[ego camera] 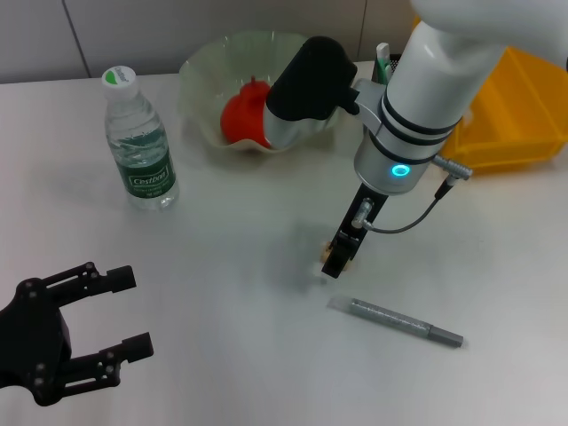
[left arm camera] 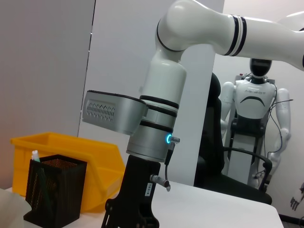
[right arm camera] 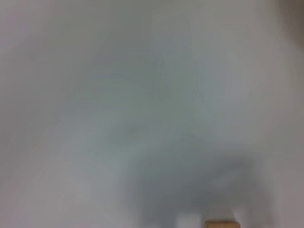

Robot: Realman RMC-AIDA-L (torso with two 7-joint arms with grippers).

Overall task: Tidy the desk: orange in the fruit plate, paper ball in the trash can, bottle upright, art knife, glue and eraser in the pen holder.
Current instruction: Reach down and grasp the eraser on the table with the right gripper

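Though right gripper [ego camera: 335, 264] grip impossible to tell, grey art knife [ego camera: 397, 321] flat beside it; left gripper [ego camera: 120, 312] wide open, empty.

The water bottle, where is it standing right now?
In the head view the water bottle stands upright on the robot's left side, just beside the fruit plate.

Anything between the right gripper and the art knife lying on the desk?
Nothing visible. The right gripper is low over the table, and the art knife lies just beside it with only bare surface between them.
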